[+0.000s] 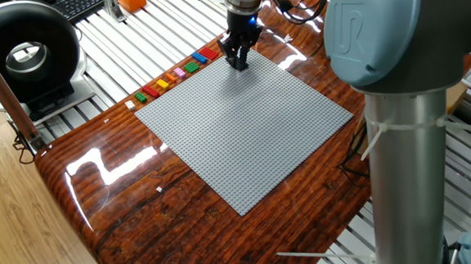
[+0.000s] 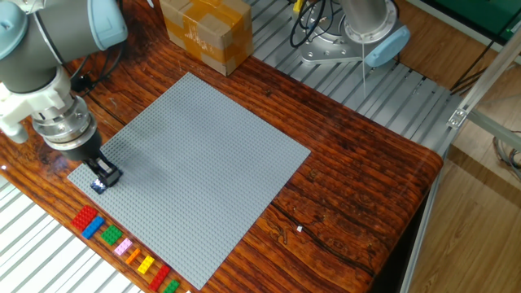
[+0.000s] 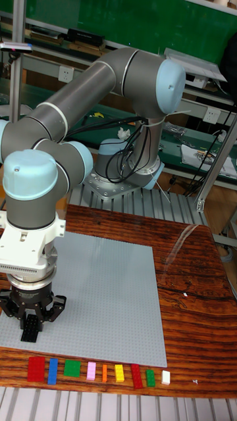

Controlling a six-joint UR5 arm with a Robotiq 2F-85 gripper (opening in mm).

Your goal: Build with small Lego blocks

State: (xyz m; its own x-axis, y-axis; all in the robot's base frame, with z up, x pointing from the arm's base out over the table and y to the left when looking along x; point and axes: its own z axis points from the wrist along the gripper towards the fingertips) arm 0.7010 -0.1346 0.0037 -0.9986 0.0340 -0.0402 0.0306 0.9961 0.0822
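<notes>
Black ring-shaped device at far left, off the counter. Row of small Lego blocks along the grey baseplate edge, at 6 o'clock below the gripper. Gripper down at the plate corner, narrowly parted, letting go of a black brick. Cardboard box at 12 o'clock. Glossy wood grain, aluminium slats around.

A robotics lab: grooved aluminium benches, a robot base with cables, and wall sockets.
</notes>
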